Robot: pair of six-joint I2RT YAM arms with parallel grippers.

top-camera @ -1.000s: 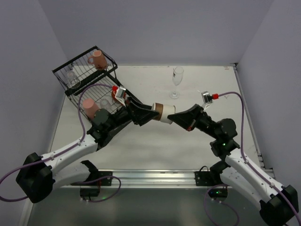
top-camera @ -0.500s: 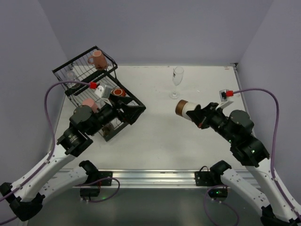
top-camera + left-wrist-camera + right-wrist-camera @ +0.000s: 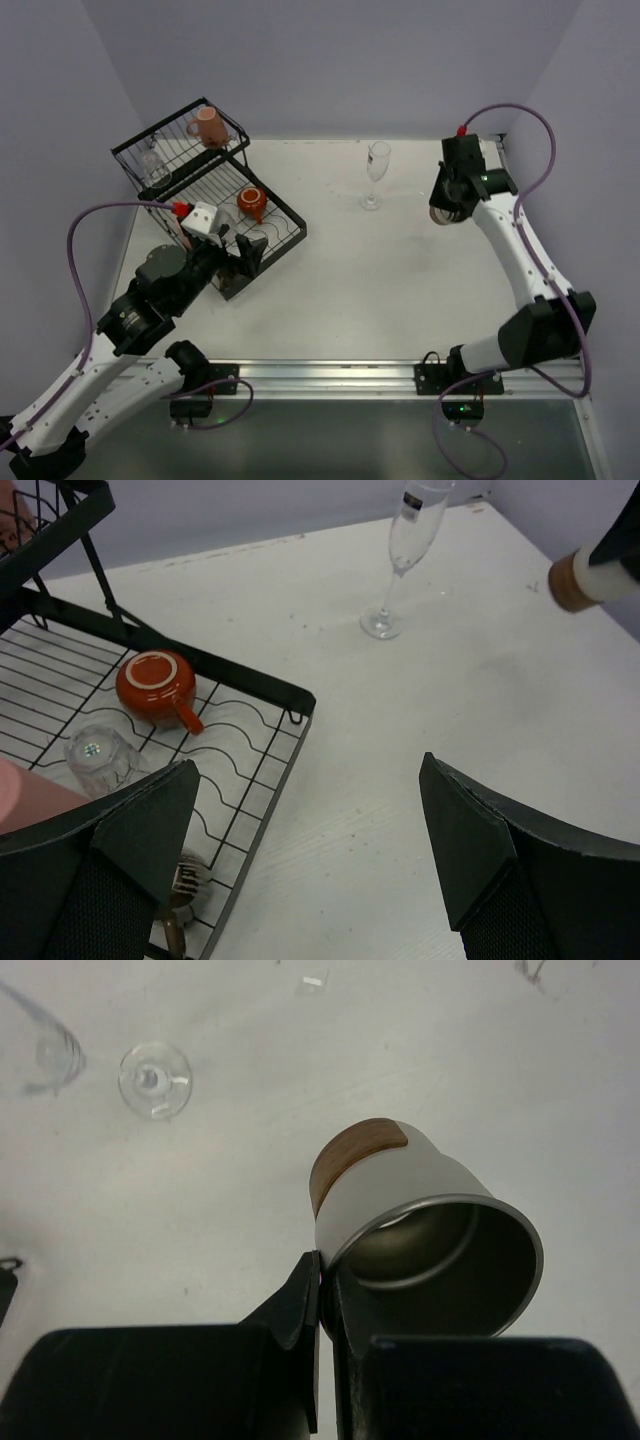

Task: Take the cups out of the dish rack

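Note:
The black wire dish rack (image 3: 283,211) sits at the far left; its corner (image 3: 250,685) also shows in the left wrist view. An orange-red mug (image 3: 251,203) (image 3: 155,685) lies upside down on its flat tray beside a clear tumbler (image 3: 98,760) and a salmon tumbler (image 3: 25,795). A pink mug (image 3: 208,127) rests in the raised basket. My left gripper (image 3: 245,255) (image 3: 308,780) hangs open and empty over the rack's near corner. At the far right, above the table, my right gripper (image 3: 447,205) (image 3: 324,1270) is shut on the rim of a silvery cup with a brown base (image 3: 420,1220) (image 3: 590,575).
A clear stemmed glass (image 3: 376,172) (image 3: 405,555) (image 3: 150,1080) stands upright on the white table, left of the right gripper. A clear glass (image 3: 153,170) sits in the raised basket. Grey walls close in the table at the back and on both sides.
Both grippers met at mid-table on the silvery cup a second ago. The left let go, opened wide and drew back to the rack. The right carried the cup to the far right.

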